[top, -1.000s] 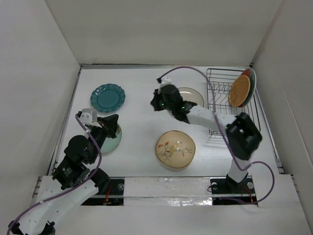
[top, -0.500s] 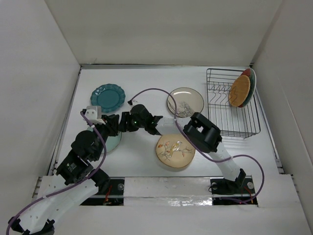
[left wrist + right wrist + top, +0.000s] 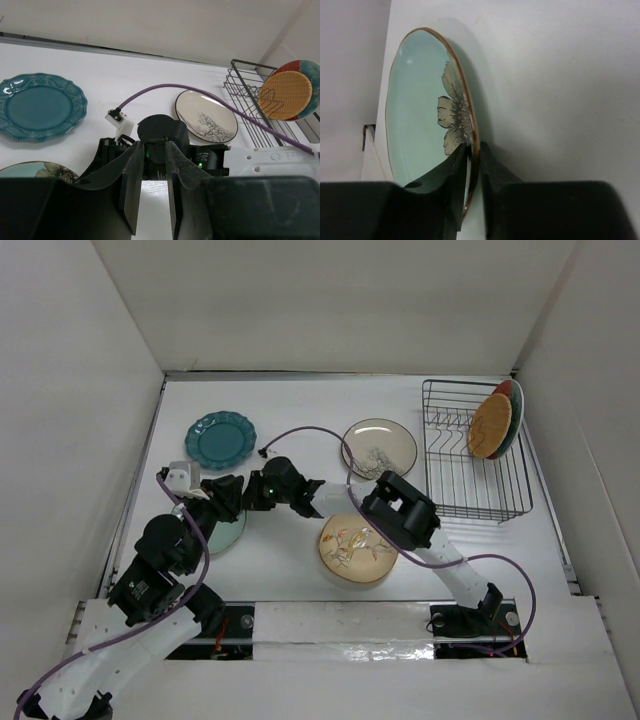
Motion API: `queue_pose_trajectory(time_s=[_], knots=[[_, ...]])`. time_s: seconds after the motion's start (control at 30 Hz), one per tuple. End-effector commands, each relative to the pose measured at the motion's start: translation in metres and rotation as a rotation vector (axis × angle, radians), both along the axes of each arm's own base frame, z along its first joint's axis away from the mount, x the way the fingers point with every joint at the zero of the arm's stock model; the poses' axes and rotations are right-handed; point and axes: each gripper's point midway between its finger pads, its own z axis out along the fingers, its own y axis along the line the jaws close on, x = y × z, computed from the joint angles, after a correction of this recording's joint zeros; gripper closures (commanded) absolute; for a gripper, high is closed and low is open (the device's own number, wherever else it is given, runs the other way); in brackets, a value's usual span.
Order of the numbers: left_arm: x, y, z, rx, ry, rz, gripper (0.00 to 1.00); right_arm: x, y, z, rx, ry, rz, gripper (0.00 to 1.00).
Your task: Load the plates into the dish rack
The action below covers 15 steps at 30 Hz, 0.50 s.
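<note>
The pale teal plate (image 3: 228, 532) with a flower print lies at the table's left. My right gripper (image 3: 244, 502) has reached across to it, and in the right wrist view the right gripper (image 3: 472, 150) is shut on the pale teal plate's (image 3: 417, 110) brown rim. My left gripper (image 3: 222, 502) hovers over the same plate, and in the left wrist view the left gripper (image 3: 154, 150) is open with the right gripper and white table seen between its fingers. The dish rack (image 3: 475, 490) at the right holds an orange plate (image 3: 492, 426) upright with others behind it.
A scalloped dark teal plate (image 3: 220, 439) lies at the back left. A cream plate with black branches (image 3: 379, 448) is beside the rack. A beige bird plate (image 3: 359, 545) sits under the right arm's forearm. White walls enclose the table. The two wrists nearly touch.
My right arm swung from the cream plate across to the left and closed on the pale teal plate's rim. My left gripper opened a little and barely moved.
</note>
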Motion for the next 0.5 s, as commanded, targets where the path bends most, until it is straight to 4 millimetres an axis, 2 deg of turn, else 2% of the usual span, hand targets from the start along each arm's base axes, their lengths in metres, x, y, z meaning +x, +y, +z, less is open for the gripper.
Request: queue_pose_trajectory(time_s=[0.0, 0.03, 0.07, 0.1, 0.17, 0.2, 0.23, 0.27, 0.3, 0.33, 0.37, 0.43, 0.47], knots=[[-0.007, -0.004, 0.021, -0.05, -0.071, -0.044, 0.79, -0.019, 0.004, -0.009, -0.003, 0.016, 0.042, 0.91], [-0.008, -0.005, 0.022, -0.053, -0.078, -0.05, 0.78, -0.022, -0.002, -0.014, -0.018, 0.013, 0.047, 1.0], [-0.01, -0.006, 0.024, -0.057, -0.086, -0.064, 0.78, -0.023, -0.004, -0.011, -0.019, -0.004, 0.054, 1.0], [-0.011, -0.006, 0.026, -0.061, -0.091, -0.07, 0.78, -0.023, -0.003, 0.007, 0.006, -0.04, 0.065, 1.0], [-0.013, -0.007, 0.028, -0.066, -0.1, -0.079, 0.78, -0.028, -0.011, 0.016, 0.01, -0.059, 0.074, 1.0], [-0.015, -0.005, 0.03, -0.072, -0.109, -0.079, 0.78, -0.023, -0.014, 0.029, 0.035, -0.082, 0.07, 1.0], [-0.016, -0.004, 0.032, -0.078, -0.114, -0.079, 0.78, -0.025, -0.015, 0.061, 0.085, -0.113, 0.072, 1.0], [-0.018, -0.002, 0.035, -0.089, -0.127, -0.079, 0.77, -0.013, -0.024, 0.076, 0.112, -0.129, 0.049, 1.0], [-0.02, -0.001, 0.037, -0.096, -0.134, -0.082, 0.77, -0.01, -0.033, 0.085, 0.13, -0.155, 0.036, 1.0], [-0.021, 0.0, 0.039, -0.101, -0.141, -0.083, 0.77, -0.006, -0.041, 0.123, 0.175, -0.206, 0.018, 1.0], [-0.024, 0.002, 0.042, -0.11, -0.153, -0.085, 0.77, 0.003, -0.05, 0.138, 0.181, -0.237, -0.017, 1.0], [-0.027, 0.001, 0.044, -0.119, -0.164, -0.1, 0.77, 0.023, -0.078, 0.156, 0.172, -0.282, -0.082, 1.0], [-0.029, 0.001, 0.045, -0.123, -0.17, -0.105, 0.77, 0.029, -0.093, 0.188, 0.204, -0.323, -0.118, 1.0]])
